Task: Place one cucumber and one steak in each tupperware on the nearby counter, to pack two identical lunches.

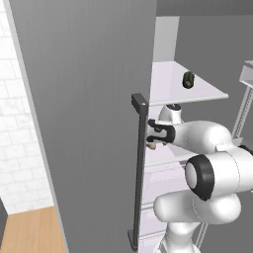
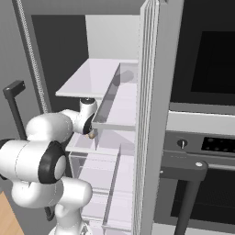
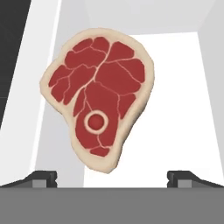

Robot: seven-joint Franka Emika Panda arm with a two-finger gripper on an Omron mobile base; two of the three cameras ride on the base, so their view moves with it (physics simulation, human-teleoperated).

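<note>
A cucumber (image 1: 188, 79) lies on the upper shelf (image 1: 170, 89), apparently above the steak (image 3: 99, 96).

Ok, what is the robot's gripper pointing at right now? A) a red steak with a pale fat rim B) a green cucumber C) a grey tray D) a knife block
A: in the hand view the steak lies flat on a white shelf, straight ahead of the open gripper, whose tips sit apart on either side of it.

1. Open fridge door (image 1: 84, 123) and its dark handle (image 1: 139, 168) wall off the left.
2. End effector (image 3: 111, 177) jaws wide; steak (image 3: 99, 94) lies just ahead on white shelf (image 3: 183, 109), bare to its right.
3. Cucumber (image 1: 188, 79) on upper shelf (image 1: 197, 91), well apart.
</note>
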